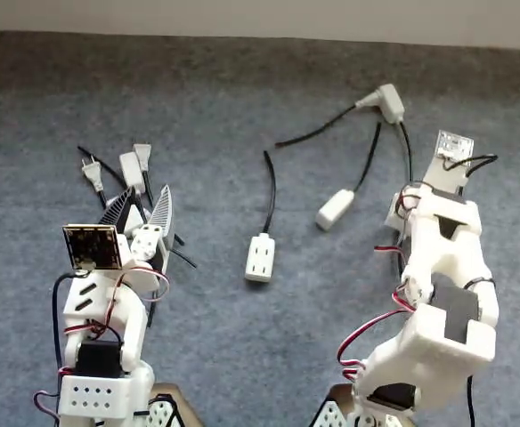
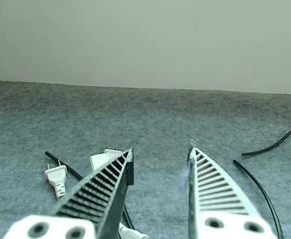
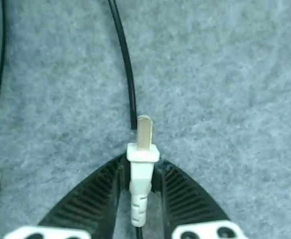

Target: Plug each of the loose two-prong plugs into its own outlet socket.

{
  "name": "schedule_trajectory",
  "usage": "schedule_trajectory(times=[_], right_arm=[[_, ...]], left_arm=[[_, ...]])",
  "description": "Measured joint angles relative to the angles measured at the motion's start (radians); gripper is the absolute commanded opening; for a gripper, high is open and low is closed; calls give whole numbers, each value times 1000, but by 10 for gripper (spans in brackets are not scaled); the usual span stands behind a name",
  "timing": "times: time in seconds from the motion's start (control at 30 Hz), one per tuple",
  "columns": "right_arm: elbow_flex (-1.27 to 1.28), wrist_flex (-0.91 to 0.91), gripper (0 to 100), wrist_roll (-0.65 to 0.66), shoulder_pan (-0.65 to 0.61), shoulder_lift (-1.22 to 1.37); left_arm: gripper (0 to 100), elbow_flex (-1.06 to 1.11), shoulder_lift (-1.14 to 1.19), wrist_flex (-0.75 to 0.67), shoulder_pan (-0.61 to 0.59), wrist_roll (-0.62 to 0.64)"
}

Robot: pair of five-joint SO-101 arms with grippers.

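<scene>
Right wrist view: right gripper (image 3: pixel 141 162) jaws clamped on the moulded body of a white two-prong plug (image 3: pixel 142 152), prongs pointing out over grey carpet (image 3: pixel 225 74); judged light, rigid, slightly slick, so gripping behind the prongs suits; left gripper (image 2: pixel 160 154) jaws apart near loose plugs (image 2: pixel 56 175).

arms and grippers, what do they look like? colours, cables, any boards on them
Both the left arm and right arm are white plastic shells with black motor blocks, looped by red, white and black wires, each carrying a bare circuit board near the wrist. The right gripper has black ribbed, tapering fingers on white bases; the left gripper has similar slatted triangular fingers.
</scene>
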Motion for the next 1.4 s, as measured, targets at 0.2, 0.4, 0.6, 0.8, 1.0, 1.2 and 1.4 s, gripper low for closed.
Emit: schedule_trajectory(times=[0.2,0.4,0.6,0.8,1.0,1.2,1.4], right_arm=[[-163,143,59,0,-3,-130],[-279,330,59,68,-80,-256],[-333,589,60,163,-288,-387],[-365,790,60,256,-505,-565],[-365,957,60,420,-718,-710],[-338,985,60,615,-756,-769],[-203,985,60,763,-816,-772]], left_arm=[[188,0,0,0,0,0],[188,0,0,0,0,0],[189,0,0,0,0,25],[192,0,0,0,0,127],[192,0,0,0,0,138],[192,0,0,0,89,138],[189,0,0,-75,218,138]])
